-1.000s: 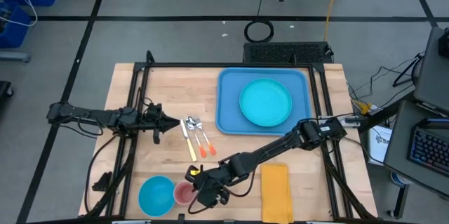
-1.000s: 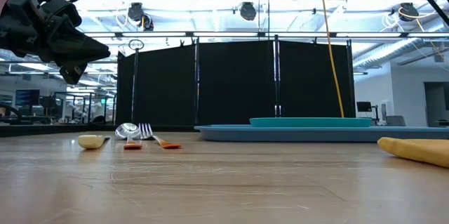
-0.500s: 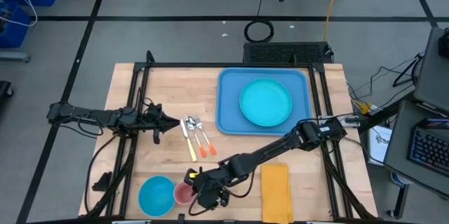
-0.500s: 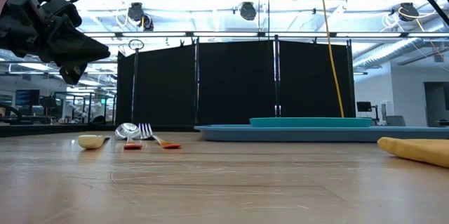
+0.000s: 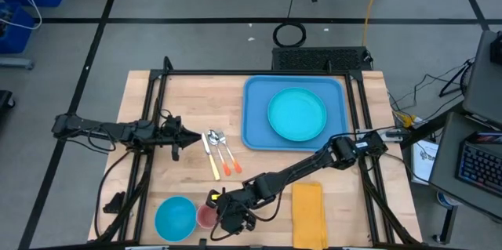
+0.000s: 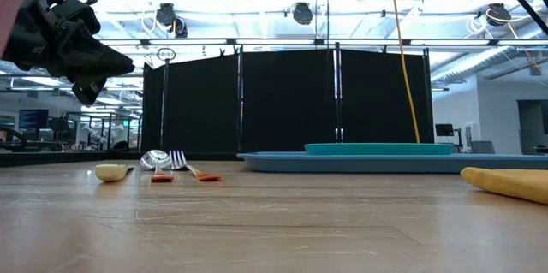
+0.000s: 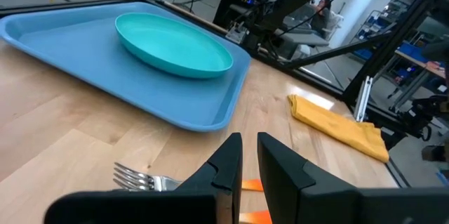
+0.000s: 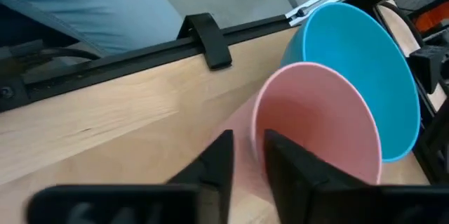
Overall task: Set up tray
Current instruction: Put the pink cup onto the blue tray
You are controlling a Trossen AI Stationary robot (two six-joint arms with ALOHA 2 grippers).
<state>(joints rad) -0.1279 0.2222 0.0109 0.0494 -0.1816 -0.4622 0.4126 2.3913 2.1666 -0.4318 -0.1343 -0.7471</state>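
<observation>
The blue tray [image 5: 255,128] lies at the table's far right with the round turquoise plate [image 5: 296,114] on it. My right gripper [image 5: 217,209] reaches to the near edge and is shut on a pink cup [image 5: 205,217], which stands beside a blue bowl [image 5: 174,219]. The right wrist view shows the cup [image 8: 316,112] and the bowl [image 8: 365,48] close up. My left gripper [image 5: 184,134] is shut and empty above the table's left side, next to the cutlery [image 5: 218,152]. My right gripper holds the pink cup by its rim [image 8: 257,122], on the side away from the bowl. One finger [image 8: 284,168] is inside the cup and the other [image 8: 214,164] outside against its wall. The fingers come slanting down from the table's right. Whether the cup's base is on the table, I cannot tell.
A knife, a spoon and a fork lie side by side left of the tray, with the knife nearest my left gripper. A folded yellow napkin [image 5: 308,212] lies at the near right. Black frame rails [image 5: 149,125] run along the table's sides.
In the low view, more of the pink cup now shows at the left edge, so the cup has shifted a little in the hold. My left arm has kept still.
</observation>
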